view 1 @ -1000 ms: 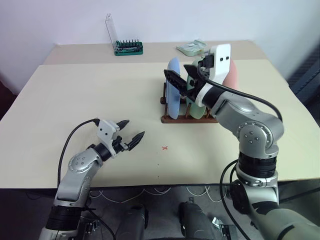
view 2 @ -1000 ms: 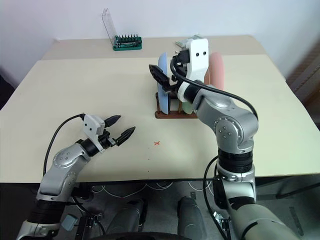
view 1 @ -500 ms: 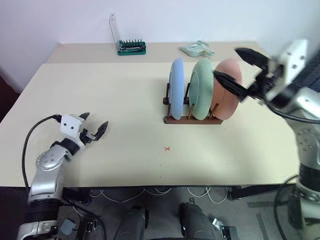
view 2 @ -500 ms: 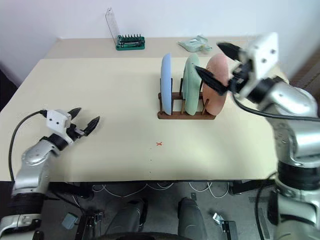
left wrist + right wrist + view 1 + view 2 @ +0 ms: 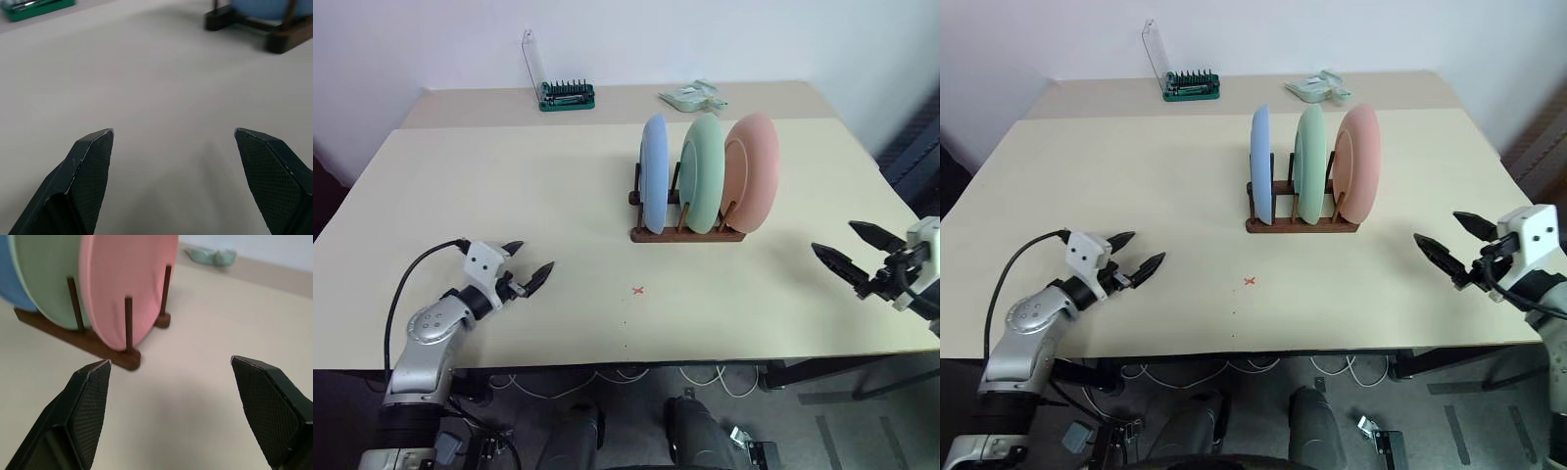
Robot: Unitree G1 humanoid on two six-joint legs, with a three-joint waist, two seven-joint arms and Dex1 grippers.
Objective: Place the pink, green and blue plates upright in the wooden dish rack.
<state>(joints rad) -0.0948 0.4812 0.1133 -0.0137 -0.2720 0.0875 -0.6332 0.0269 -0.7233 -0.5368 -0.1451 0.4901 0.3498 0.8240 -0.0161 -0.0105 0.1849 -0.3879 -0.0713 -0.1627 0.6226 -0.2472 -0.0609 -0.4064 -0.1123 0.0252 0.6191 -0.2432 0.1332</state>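
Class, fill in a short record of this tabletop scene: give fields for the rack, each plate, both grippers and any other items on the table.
rack: wooden dish rack, mid-table
blue plate: upright, robot's-left slot
green plate: upright, middle slot
pink plate: upright, robot's-right slot
left gripper: open, empty, over the table, apart from the rack
right gripper: open, empty, by the table's right edge
other items: green tool holder and pale green packet at the far edge

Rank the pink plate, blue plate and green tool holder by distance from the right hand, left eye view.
1. Pink plate, the rack's right end, nearest the right hand.
2. Blue plate, the rack's left end.
3. Green tool holder, far back left.
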